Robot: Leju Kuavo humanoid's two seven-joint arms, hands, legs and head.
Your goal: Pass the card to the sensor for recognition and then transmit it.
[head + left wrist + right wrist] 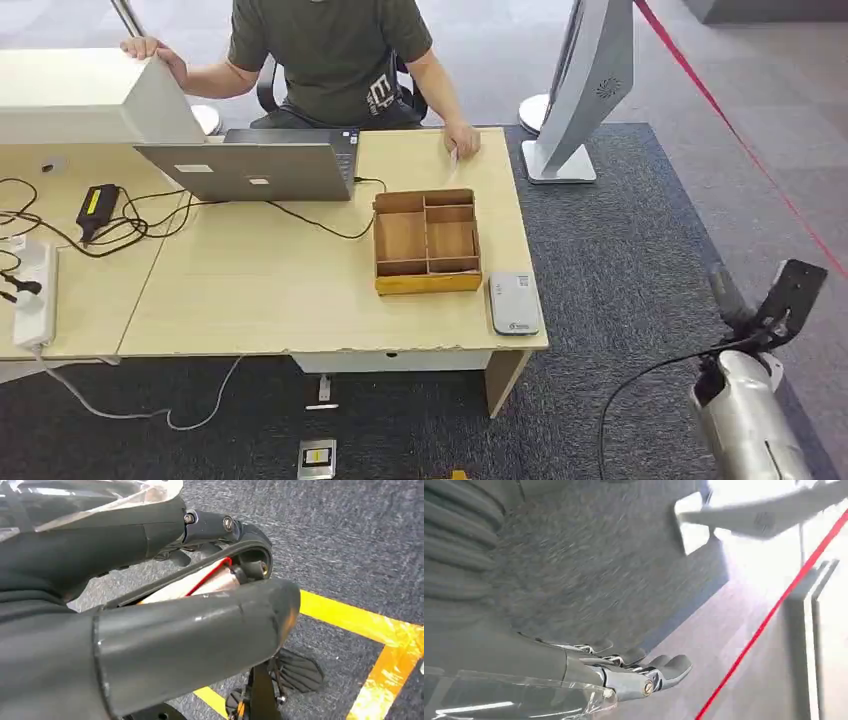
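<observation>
Task not yet begun: card point(454, 155) lies at desk's point(260, 290) far right under person's hand point(462, 139), sensor point(513, 303) near right; right hand point(644, 672) empty, fingers loosely apart, left hand point(165, 630) unclear; next, reach for card.

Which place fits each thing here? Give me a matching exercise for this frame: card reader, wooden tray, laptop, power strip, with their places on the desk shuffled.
Things:
1. card reader
2. wooden tray
3. laptop
4. power strip

Places:
A. far left of the desk, cables plugged in
B. front right corner of the desk
C. back of the desk, in front of the seated person
D. just left of the card reader, compartments empty

Pairs: 1-B, 2-D, 3-C, 4-A
</observation>
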